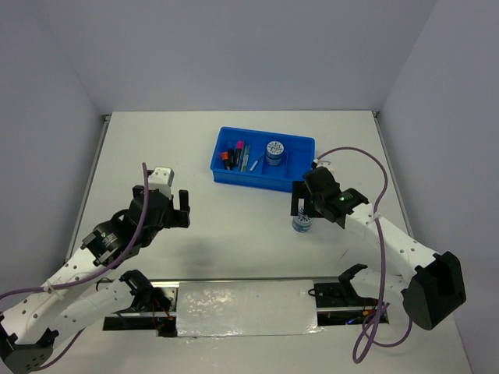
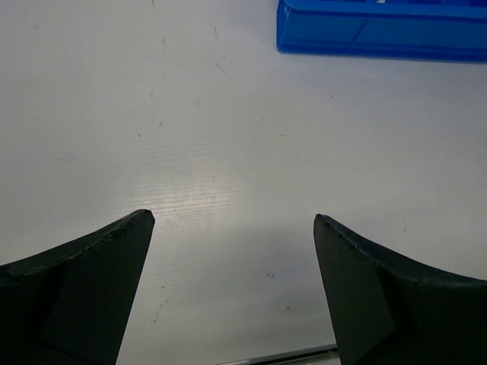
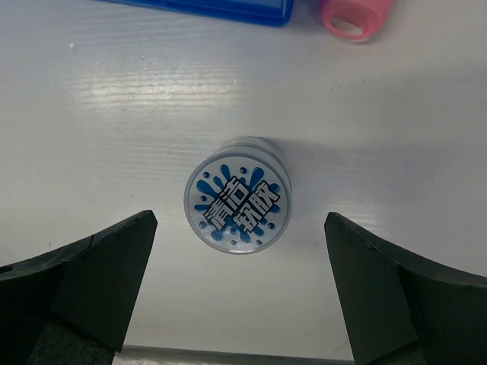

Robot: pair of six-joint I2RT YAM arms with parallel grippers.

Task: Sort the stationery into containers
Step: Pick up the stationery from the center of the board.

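Right gripper (image 3: 240, 219) is spread wide and empty, hanging over the loose roll (image 3: 237, 204), which stands on its flat end on the table (image 3: 114, 99), just in front of the blue tray (image 1: 265, 181). The roll sits roughly centred between the fingers, but I can't tell how high they are above it. Main risk: it's a smooth round body, so if one pad lands first or the close is off-axis, it squirts sideways or tips and rolls off. A shallow grip on just the lid edge probably slips during the lift. The pink tube (image 3: 356, 15) lies just past the roll beside the tray wall, so a skidding roll or a low finger could knock it. On the carry, the tray's near wall is the snag point if the lift is short. The other roll (image 1: 274, 149) is already in a right-hand compartment, highlighters (image 1: 232, 157) in the left. Left gripper (image 2: 233, 219) is spread open too, holding nothing, over bare table, well clear.
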